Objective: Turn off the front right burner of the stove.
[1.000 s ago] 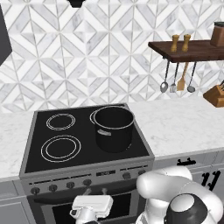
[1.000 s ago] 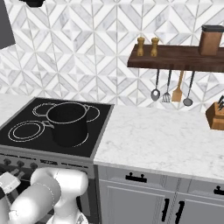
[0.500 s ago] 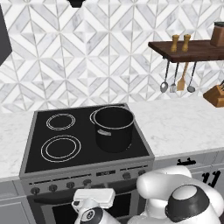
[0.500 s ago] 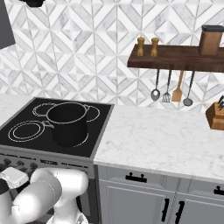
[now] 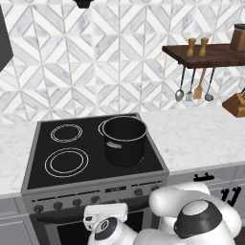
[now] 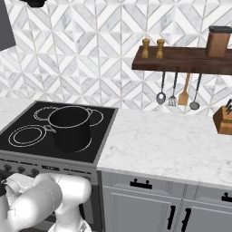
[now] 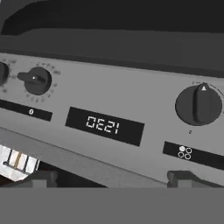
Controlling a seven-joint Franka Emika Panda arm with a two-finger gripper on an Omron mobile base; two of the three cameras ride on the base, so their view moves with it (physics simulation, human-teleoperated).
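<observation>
Low before the stove, my arm has edged forward over the last second, putting the control panel close ahead; my gripper hangs with jaws wide, holding nothing. I judge the right knob is next. A black pot sits on the glass top; marble worktop runs rightward under a wooden shelf.

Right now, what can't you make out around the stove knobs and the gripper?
- Gripper: hand view shows just the two finger tips, wide apart.
- Stove knob row: in the right base view the arm covers part of it.
- Leftmost knob: cut by the hand view's edge.
</observation>
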